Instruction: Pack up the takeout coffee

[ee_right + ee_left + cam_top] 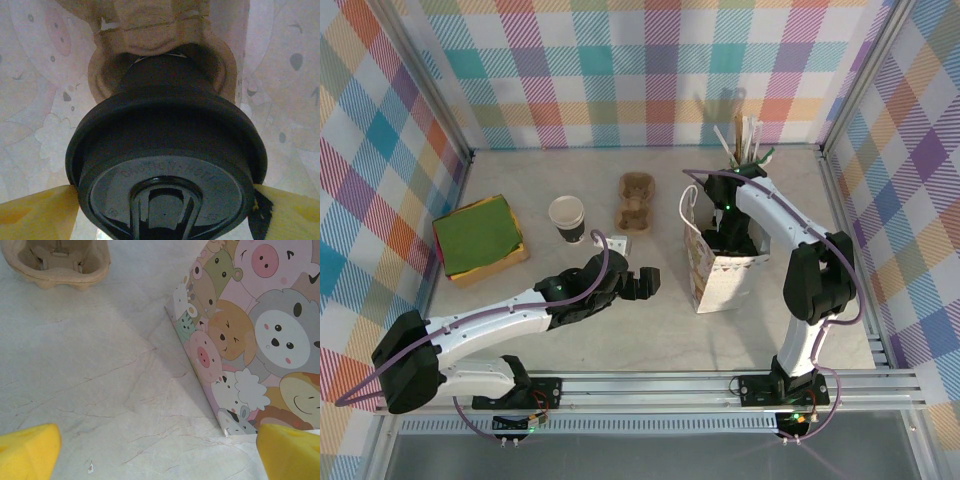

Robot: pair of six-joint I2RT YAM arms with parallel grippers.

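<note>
While right hand (162,210) flanks takeout coffee (165,135) in bag (722,280), grip unclear; left hand (157,452) open, empty

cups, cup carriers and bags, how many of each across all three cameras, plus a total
cups: 2, lidless cup and takeout coffee
pulp cup carriers: 2, empty carrier and carrier under the coffee
paper bag: 1
total: 5
</note>
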